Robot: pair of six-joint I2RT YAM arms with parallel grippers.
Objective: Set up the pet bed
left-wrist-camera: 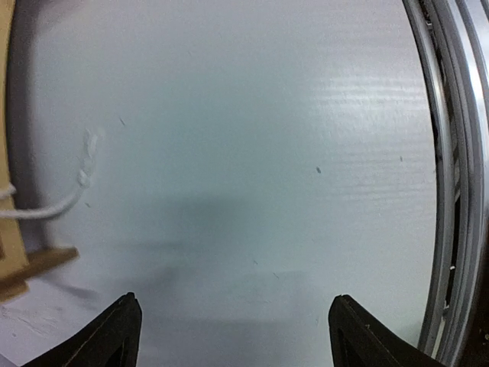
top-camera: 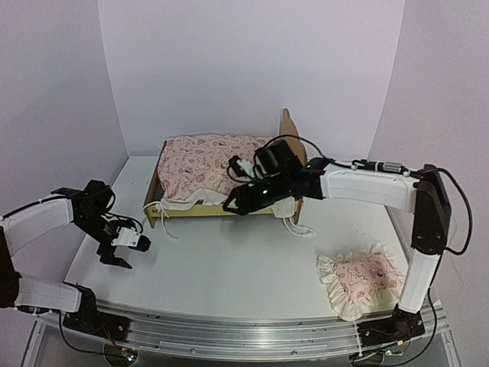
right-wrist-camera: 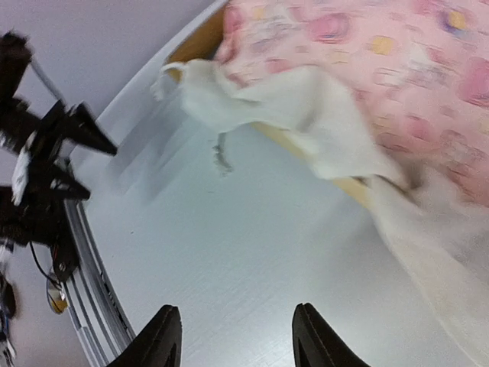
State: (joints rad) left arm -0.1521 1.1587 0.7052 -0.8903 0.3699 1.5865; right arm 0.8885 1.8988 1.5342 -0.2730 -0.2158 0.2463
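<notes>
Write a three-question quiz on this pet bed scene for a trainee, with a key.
1. True or false: the pink mattress cushion lies on the pet bed.
2. Where is the small pillow? A: on the bed. B: on the table, near its front right corner. C: propped against the headboard.
3. Fill in: the left gripper stands open and holds ____.
Key: 1 true; 2 B; 3 nothing.
</notes>
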